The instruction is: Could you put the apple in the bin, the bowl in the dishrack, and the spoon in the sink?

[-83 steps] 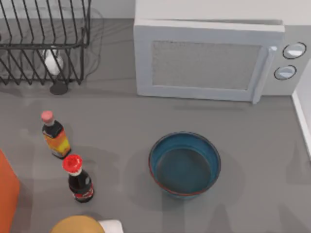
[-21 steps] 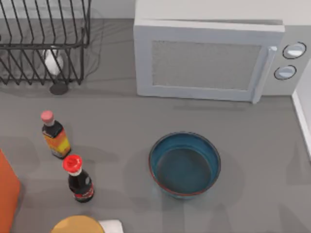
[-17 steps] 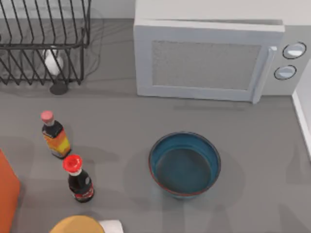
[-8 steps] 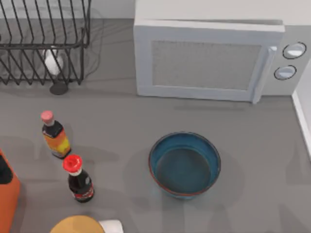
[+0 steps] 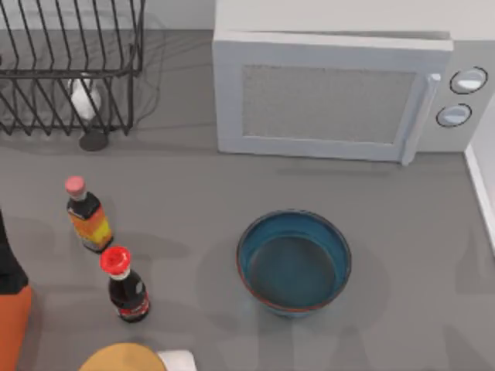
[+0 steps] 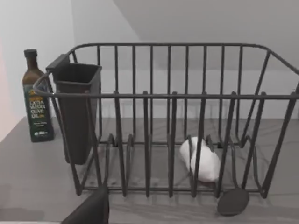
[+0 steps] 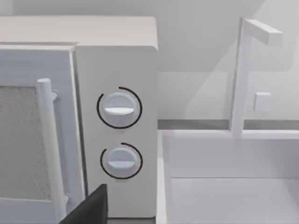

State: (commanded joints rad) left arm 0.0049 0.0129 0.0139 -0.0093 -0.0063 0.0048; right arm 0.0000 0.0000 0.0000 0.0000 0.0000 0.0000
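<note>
At the table's front edge, toward the left, sits a rounded yellow-orange object (image 5: 122, 358) with a small white thing (image 5: 177, 359) just beside it. An orange block (image 5: 11, 331) stands at the left edge. The black left arm (image 5: 9, 255) reaches in just over that block. A dark piece of the left gripper (image 6: 91, 210) shows in the left wrist view, and I cannot tell whether it is open or closed.

A little farther back stands a dark bottle with a red cap (image 5: 126, 287), upright. Behind it, close by but apart, is a pink-capped bottle with an orange label (image 5: 87, 218). The bowl (image 5: 294, 263), blue-teal with a thin reddish rim, sits upright on the grey counter (image 5: 201, 193), right of centre. It is well apart from both bottles and from the dishrack.

At the back left stands the dishrack (image 5: 69, 73), black wire with upright bars. A white rounded object (image 6: 201, 159) lies inside it. A small dark disc (image 6: 232, 201) rests on the counter against the rack's front, and I cannot tell what it is. A dark utensil cup (image 6: 77, 112) hangs on one end of the rack. A green-labelled bottle (image 6: 37, 100) stands beyond that end.

At the back, centre to right, is a white microwave (image 5: 332, 97) with its door slightly ajar and two round knobs (image 7: 119, 108). The right gripper (image 7: 88, 207) faces those knobs, showing a dark piece, and how wide it stands I cannot tell. Just beside the microwave lies the white sink (image 7: 224, 186) with its faucet (image 7: 245, 70) at the back.
</note>
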